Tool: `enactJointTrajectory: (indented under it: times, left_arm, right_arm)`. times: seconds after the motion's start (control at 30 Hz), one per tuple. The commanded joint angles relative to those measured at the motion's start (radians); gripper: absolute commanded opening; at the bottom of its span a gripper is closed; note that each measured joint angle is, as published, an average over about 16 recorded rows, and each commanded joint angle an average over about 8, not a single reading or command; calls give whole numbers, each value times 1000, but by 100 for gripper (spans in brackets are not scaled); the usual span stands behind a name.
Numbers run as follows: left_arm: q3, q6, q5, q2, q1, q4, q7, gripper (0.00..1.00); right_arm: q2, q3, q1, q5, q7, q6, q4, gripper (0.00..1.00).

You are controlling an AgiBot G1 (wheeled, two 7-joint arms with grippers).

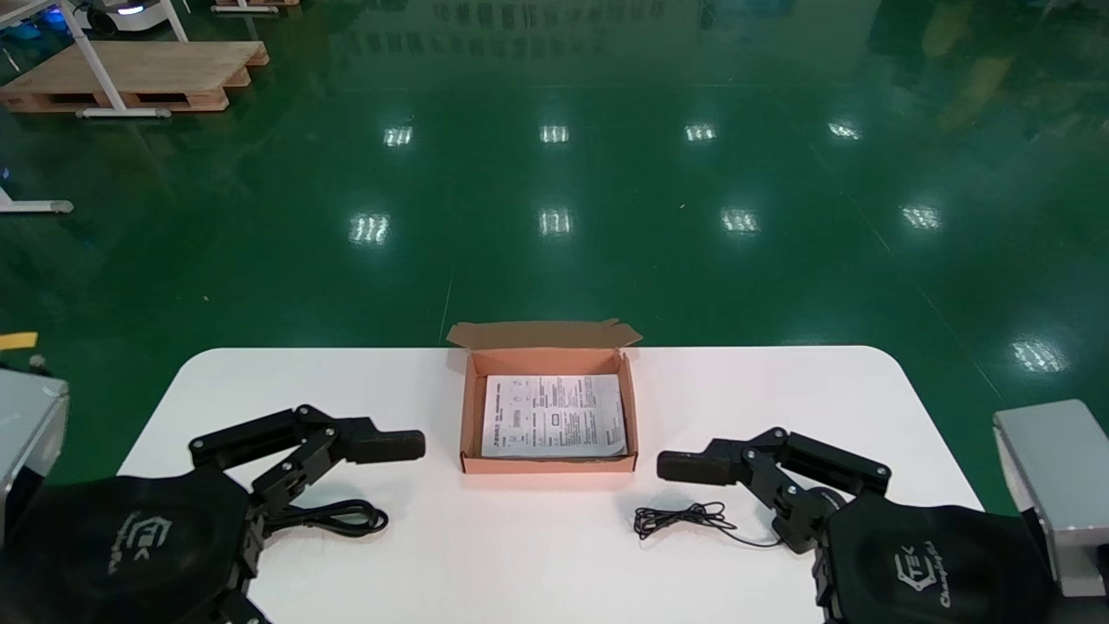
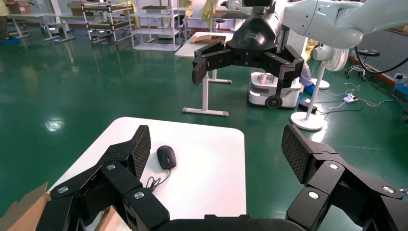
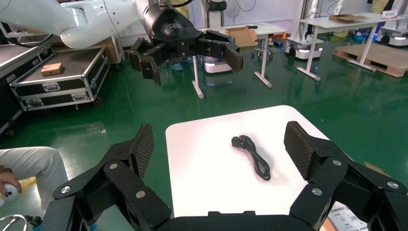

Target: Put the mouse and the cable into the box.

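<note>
Hovering well above the surface [image 1: 520, 563], the left pincer [image 2: 217, 144] stands wide open and holds nothing; the black cable [image 3: 255, 158] lies coiled beneath it. The right pincer [image 3: 220, 139] is likewise spread wide and empty at the right side, with the mouse [image 2: 166, 156] under it and the mouse's thin cord [image 1: 677, 518] bunched toward the middle. Between the two pincers, at the far edge, sits the open box [image 1: 550, 464], a printed leaflet [image 1: 554, 416] flat inside. Mouse and cable both lie outside the box.
</note>
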Motion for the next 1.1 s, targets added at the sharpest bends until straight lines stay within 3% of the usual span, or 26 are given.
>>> enactJointTrajectory:
  times: [0.03, 1.1]
  left_arm:
    - [0, 0, 0, 0, 0, 0, 0, 100]
    - [0, 0, 0, 0, 0, 0, 0, 100]
  right_arm:
    - [0, 0, 0, 0, 0, 0, 0, 100]
    - [0, 0, 0, 0, 0, 0, 0, 100]
